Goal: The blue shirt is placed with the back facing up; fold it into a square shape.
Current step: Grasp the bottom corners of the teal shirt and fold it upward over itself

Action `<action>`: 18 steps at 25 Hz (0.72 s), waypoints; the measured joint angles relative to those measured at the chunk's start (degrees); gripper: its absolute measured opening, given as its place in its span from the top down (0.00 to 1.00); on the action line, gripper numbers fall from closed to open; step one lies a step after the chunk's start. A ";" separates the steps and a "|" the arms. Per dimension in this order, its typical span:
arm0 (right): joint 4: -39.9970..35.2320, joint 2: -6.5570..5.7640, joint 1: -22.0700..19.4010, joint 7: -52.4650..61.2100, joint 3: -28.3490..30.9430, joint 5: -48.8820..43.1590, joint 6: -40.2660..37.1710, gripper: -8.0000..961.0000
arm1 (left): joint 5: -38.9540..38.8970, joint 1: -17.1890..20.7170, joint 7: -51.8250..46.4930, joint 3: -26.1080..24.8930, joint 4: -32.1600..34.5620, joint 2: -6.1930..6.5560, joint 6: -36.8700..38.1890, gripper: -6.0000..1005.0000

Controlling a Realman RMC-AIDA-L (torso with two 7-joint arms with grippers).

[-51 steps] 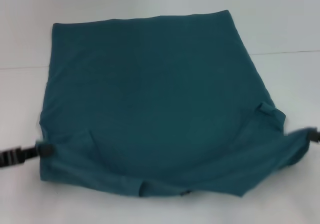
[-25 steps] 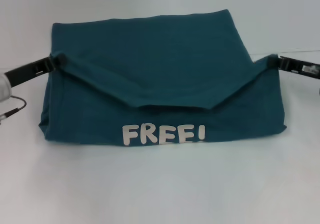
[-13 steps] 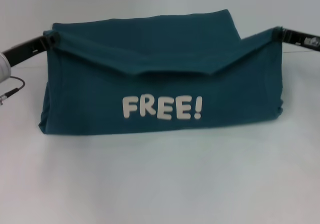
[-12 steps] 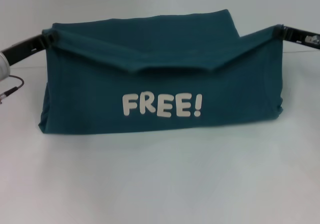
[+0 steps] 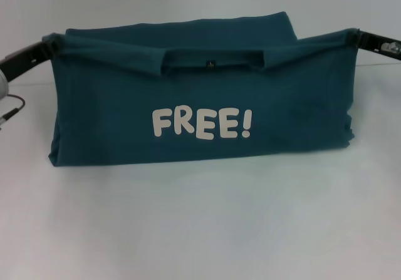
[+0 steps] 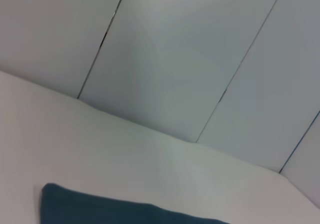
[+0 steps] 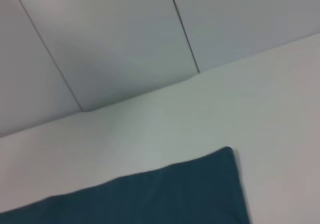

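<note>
The blue shirt (image 5: pixel 200 104) lies on the white table, its near part lifted and turned over toward the far edge. White "FREE!" lettering (image 5: pixel 202 123) faces me, and the collar (image 5: pixel 213 61) shows along the raised top edge. My left gripper (image 5: pixel 52 42) is shut on the upper left corner of the raised cloth, my right gripper (image 5: pixel 354 37) on the upper right corner. The cloth stretches nearly straight between them. A far corner of the blue shirt (image 6: pixel 120 211) shows in the left wrist view, and another corner of the blue shirt (image 7: pixel 165 194) in the right wrist view.
The white table (image 5: pixel 200 230) extends bare in front of the shirt. A thin cable (image 5: pixel 14 109) hangs by my left arm at the left edge. Grey wall panels (image 6: pixel 190 58) rise beyond the table's far edge.
Both grippers carried the shirt's near corners up and over toward the far side. The sagging V-shaped edge pulled straight, the collar came into view, and the lettering moved up.
</note>
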 joint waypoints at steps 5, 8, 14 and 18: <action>1.13 1.08 0.19 -0.22 -1.86 0.01 5.20 0.89 | -3.09 -0.10 4.86 -0.12 -3.64 -0.47 -2.45 0.97; 1.79 1.38 0.41 -0.90 -1.96 0.37 6.66 0.88 | -5.18 -0.25 8.02 -0.13 -4.32 -1.49 -3.68 0.97; 4.03 1.50 0.40 -4.24 -1.96 3.63 8.66 0.88 | -6.65 -0.16 10.46 -0.12 -5.04 -2.29 -5.17 0.97; 4.40 1.58 0.14 -5.40 -1.96 4.65 8.97 0.88 | -6.68 0.06 10.80 -0.33 -5.32 -2.33 -5.53 0.97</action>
